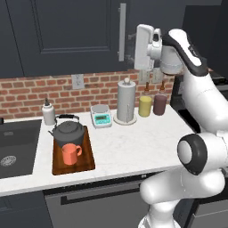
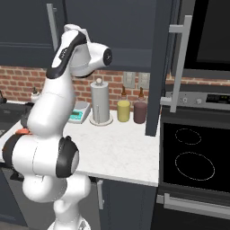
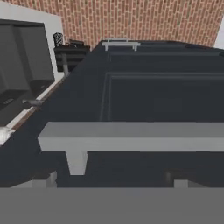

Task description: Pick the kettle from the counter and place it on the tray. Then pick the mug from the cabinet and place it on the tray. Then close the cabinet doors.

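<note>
The dark grey kettle stands at the back of the brown tray on the white counter. The orange-red mug stands on the tray just in front of the kettle. My gripper is raised at the cabinet's left door, right beside its silver bar handle; that door looks flat against the cabinet. In the hand view the gripper is open, and the handle crosses just ahead of the fingertips with nothing held. The right door stands open, edge-on, with its handle facing out.
A steel paper-towel cylinder, a yellow jar, a maroon jar and a small scale line the brick backsplash. A soap bottle and a sink are at the left. A black stove lies to the right.
</note>
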You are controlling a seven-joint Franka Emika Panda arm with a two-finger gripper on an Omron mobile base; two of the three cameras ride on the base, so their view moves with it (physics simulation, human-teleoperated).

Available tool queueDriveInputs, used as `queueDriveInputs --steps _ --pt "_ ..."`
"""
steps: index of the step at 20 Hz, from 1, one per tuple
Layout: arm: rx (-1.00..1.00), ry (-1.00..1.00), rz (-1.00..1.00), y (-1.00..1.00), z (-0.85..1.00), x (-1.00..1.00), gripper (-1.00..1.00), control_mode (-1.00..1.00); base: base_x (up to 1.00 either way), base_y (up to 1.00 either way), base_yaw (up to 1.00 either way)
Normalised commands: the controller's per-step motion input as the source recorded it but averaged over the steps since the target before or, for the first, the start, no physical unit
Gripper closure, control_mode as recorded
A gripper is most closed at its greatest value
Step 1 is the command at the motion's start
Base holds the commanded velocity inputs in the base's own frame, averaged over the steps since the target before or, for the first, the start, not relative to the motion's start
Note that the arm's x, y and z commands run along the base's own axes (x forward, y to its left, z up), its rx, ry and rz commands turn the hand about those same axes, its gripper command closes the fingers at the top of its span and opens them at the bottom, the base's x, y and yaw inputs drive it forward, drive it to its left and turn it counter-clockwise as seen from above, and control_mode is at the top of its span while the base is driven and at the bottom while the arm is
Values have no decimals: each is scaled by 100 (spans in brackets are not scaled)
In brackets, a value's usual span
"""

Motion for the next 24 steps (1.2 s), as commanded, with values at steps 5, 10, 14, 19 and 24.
queueDriveInputs --steps 5,10,14,19,24 --pt "0 -2 9 -32 9 -45 -100 -100 0 0 0" --pt "0 -6 6 -37 11 -46 -100 -100 0 0 0" --pt "0 -8 1 -13 3 -69 -100 -100 0 0 0" --pt "0 -8 -9 5 0 -79 -100 -100 0 0 0" --pt "-2 -1 -29 15 1 -65 -100 -100 0 0 0"
